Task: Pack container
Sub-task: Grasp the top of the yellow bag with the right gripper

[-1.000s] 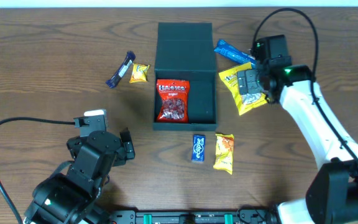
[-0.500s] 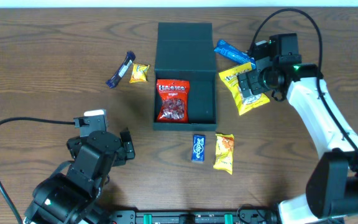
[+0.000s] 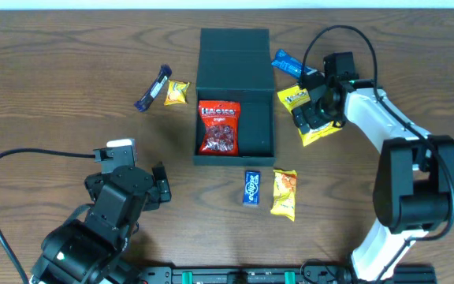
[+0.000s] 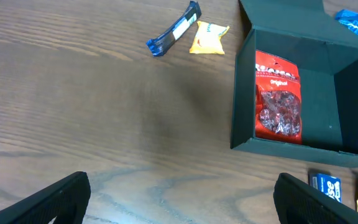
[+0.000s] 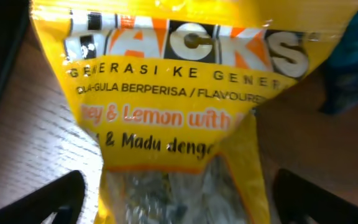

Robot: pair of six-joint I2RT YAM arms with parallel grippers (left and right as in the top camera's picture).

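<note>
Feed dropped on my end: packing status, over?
Left pincer open, empty. Right pincer open, straddling yellow plastic lemon-candy bag. Dark teal square cardboard box open, red candy bag inside. Nothing blocking it.

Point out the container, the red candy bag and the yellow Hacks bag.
container (image 3: 257, 118): overhead, bare floor.
red candy bag (image 3: 219, 126): overhead, bag's middle.
yellow Hacks bag (image 5: 166, 106): right wrist, printed front.

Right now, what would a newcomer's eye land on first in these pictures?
The dark teal container sits open mid-table, with a bright red candy bag lying inside it. Just to its right, the right arm's fingers are spread either side of a yellow lemon candy bag. Smaller packets lie scattered around the container.
</note>
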